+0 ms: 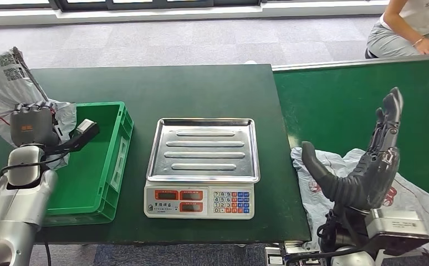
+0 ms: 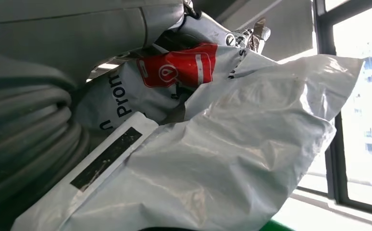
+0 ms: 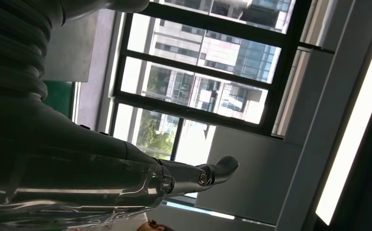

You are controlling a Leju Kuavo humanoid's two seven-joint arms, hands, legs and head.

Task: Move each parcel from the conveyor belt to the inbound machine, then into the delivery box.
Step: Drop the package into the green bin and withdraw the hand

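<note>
A dark green desk (image 1: pixel 201 88) stands on grey carpet before a row of windows, and the scale (image 1: pixel 202 166) with its steel tray sits near the desk's front edge, in the middle. Just beside the scale, on the robot's left, lies the green crate (image 1: pixel 98 166), close to it but not touching. Over the crate's far-left corner the left hand (image 1: pixel 32 124) holds a crumpled white parcel (image 1: pixel 1 88) up in the air, its fingers clenched around the plastic; the left wrist view shows the same parcel (image 2: pixel 232 144) filling the picture, with a red logo and a black label strip. On the scale's other side runs the brighter green conveyor belt (image 1: pixel 334 100), where a second white parcel (image 1: pixel 323 188) lies flat near the belt's front end. The right hand (image 1: pixel 367 160) hovers above that parcel, fingers released and stretched upward, grasping nothing. Beyond the belt, far from the scale, a person (image 1: pixel 412 27) sits on a seat.
</note>
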